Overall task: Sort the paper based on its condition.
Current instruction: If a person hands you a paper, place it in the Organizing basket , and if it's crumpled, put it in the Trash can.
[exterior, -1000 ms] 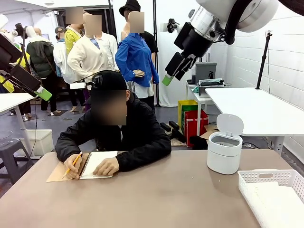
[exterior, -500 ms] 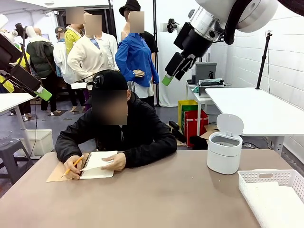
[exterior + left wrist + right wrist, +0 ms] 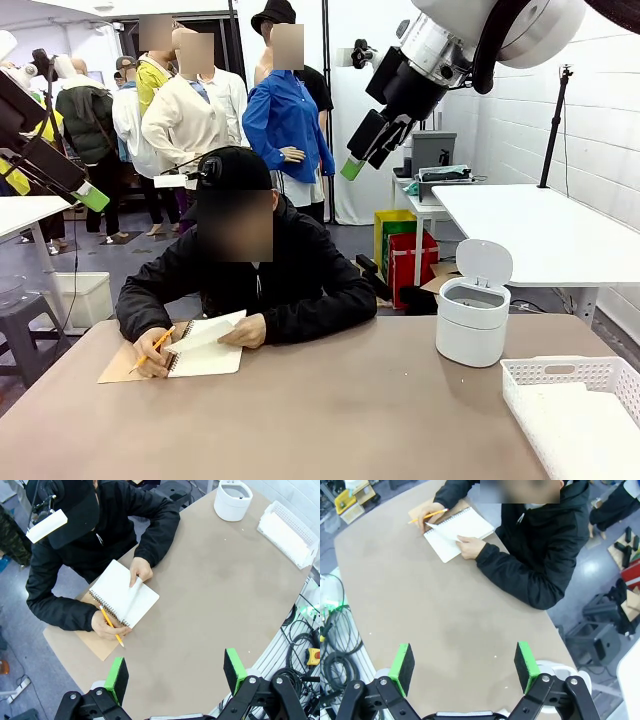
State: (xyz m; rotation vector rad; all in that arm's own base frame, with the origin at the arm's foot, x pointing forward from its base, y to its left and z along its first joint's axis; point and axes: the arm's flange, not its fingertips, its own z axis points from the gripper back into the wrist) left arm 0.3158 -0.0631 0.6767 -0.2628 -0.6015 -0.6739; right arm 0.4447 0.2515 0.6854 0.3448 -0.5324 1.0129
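At the far side of the table a person bends over a spiral notebook [image 3: 205, 358], pencil [image 3: 155, 347] in one hand. Their other hand [image 3: 247, 330] lifts the edge of a white sheet of paper [image 3: 215, 328] off the notebook; the curled sheet [image 3: 133, 594] also shows from above, and in the right wrist view [image 3: 441, 528]. My left gripper [image 3: 70, 185] hangs high at the left, open and empty [image 3: 176, 672]. High above the table's right half, my right gripper [image 3: 362, 160] is also open with nothing in it [image 3: 464, 661].
A white bin [image 3: 472, 320] with its lid up stands at the table's right back. A white slotted basket [image 3: 575, 400] sits at the near right corner. The brown table [image 3: 350, 420] is bare in the middle. Mannequins stand behind the seated person.
The person's hand slid from lying flat on the notebook to its right edge and raised the top sheet. Neither arm has moved.
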